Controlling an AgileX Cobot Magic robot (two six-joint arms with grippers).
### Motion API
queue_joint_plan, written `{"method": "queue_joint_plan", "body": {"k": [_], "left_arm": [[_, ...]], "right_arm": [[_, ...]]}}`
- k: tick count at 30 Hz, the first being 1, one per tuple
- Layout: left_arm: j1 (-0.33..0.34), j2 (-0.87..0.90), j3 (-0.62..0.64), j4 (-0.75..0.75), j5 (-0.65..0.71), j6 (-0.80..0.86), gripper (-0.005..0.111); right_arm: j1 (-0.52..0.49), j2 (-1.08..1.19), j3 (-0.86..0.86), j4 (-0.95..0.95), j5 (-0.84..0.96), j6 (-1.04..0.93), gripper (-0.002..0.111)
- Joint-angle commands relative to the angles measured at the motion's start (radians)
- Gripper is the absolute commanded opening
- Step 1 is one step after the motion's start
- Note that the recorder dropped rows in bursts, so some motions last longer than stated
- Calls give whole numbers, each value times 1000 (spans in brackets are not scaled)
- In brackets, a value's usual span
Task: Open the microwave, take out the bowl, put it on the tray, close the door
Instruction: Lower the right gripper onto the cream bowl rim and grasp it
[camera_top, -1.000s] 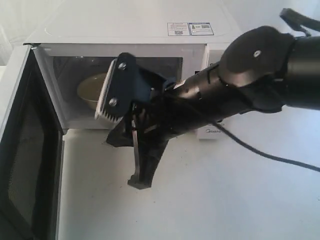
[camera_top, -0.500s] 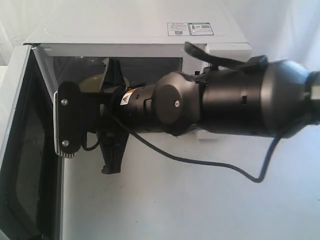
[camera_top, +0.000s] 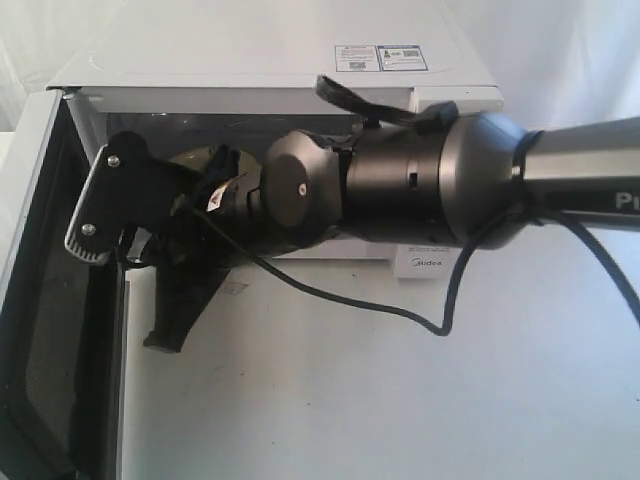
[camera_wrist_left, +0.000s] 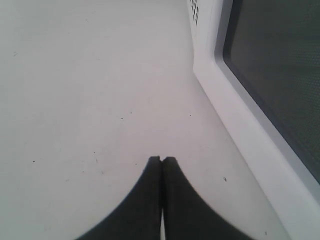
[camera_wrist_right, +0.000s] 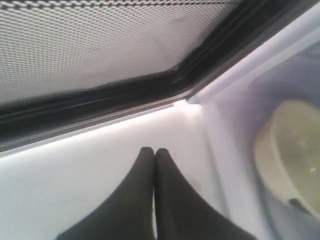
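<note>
Left of the microwave (camera_top: 270, 50), the door (camera_top: 60, 300) open, its width front-to-back.

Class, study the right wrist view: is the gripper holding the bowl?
No, the right gripper is shut on nothing, and the bowl sits apart inside the microwave.

Right arm (camera_top: 420, 190) stretched leftward across view — right fingers (camera_wrist_right: 142, 175) pressed together, empty; left fingers (camera_wrist_left: 147, 185) likewise.

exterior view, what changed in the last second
The right gripper swung left across the front of the microwave and now hangs near the open door, shut and empty. Nothing was grasped or released. The door stayed open, and the bowl stayed inside.
</note>
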Motion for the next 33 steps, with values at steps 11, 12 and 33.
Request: {"method": "queue_joint_plan", "body": {"k": [11, 12, 33], "left_arm": [[-6, -5, 3, -6, 3, -2, 0], [-6, -5, 3, -6, 3, -2, 0], [-6, -5, 3, -6, 3, -2, 0]], "right_arm": [[81, 25, -154, -1190, 433, 714, 0], [83, 30, -152, -1212, 394, 698, 0], [46, 93, -132, -1131, 105, 653, 0]]}}
